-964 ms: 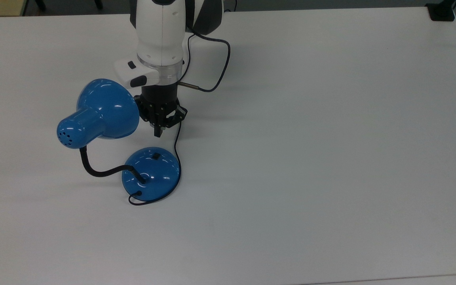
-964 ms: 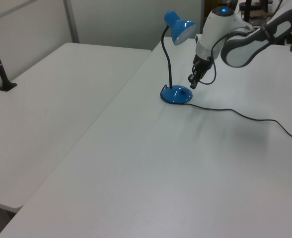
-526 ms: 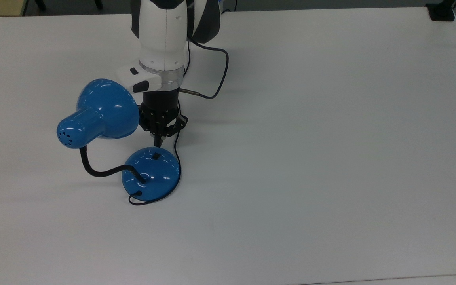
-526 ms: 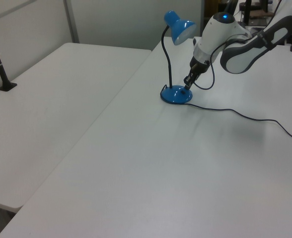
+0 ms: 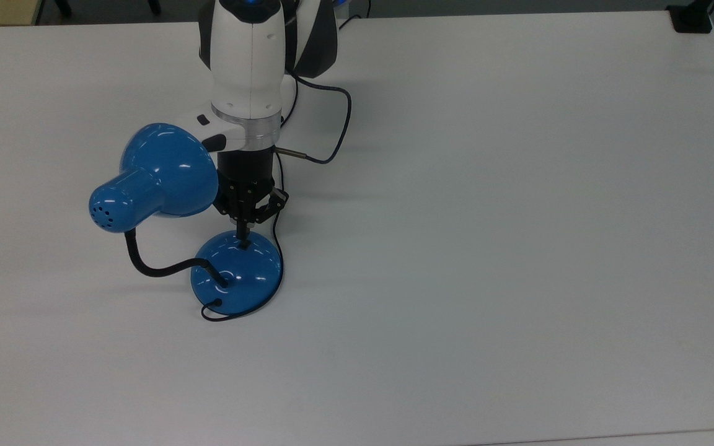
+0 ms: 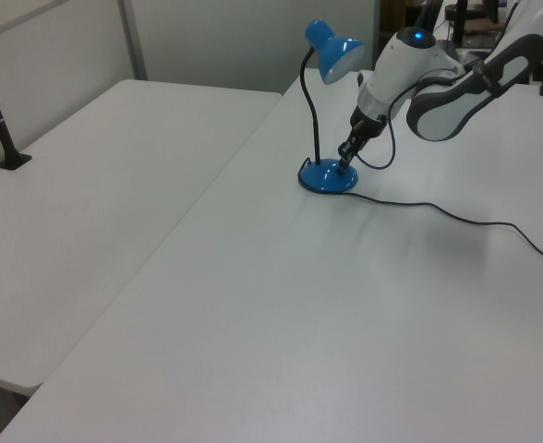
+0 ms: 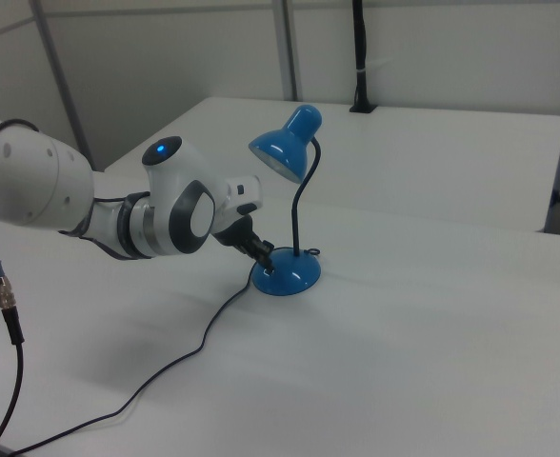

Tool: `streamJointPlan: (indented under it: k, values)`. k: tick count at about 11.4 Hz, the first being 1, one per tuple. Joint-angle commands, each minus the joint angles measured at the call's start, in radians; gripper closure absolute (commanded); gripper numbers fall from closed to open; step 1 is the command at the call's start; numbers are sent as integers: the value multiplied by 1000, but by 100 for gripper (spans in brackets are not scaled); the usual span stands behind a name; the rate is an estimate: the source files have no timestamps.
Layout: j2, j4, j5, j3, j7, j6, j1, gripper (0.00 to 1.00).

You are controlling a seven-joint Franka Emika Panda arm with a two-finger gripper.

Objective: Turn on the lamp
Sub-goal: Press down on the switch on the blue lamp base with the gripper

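You have no readable brand, label or writing on the lamp or on the arm; the one marking on the arm is a small blue light glowing on its white housing, seen in the left view and the right view. Your arm reaches in from the far edge of the counter in the top view, its white glossy shell ending in a silver ring and a black wrist that tilts down toward the lamp's base. The gripper has its fingers pressed together into a single narrow black tip, and that tip rests on the top of the domed base, right where the small black switch sits, on the side of the dome nearest the arm. The lamp stands on the smooth white counter, toward the top view's left and about midway between the far edge and the near one. Its base is round, domed and glossy blue, with bright highlights; a black flexible gooseneck rises from it and carries a glossy blue bell-shaped shade with small vent holes at its narrow end. A thin black cord leaves the base and trails off across the counter, and a second dark cable loops beside the arm's wrist.
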Motion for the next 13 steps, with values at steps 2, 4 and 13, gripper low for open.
streamJointPlan:
  k: [2, 4, 13]
  values:
    - [41, 29, -30, 0, 32, 47, -3, 100]
    - [52, 38, -28, 0, 33, 47, -5, 100]
    - [127, 96, -56, 2, 30, 53, -37, 100]
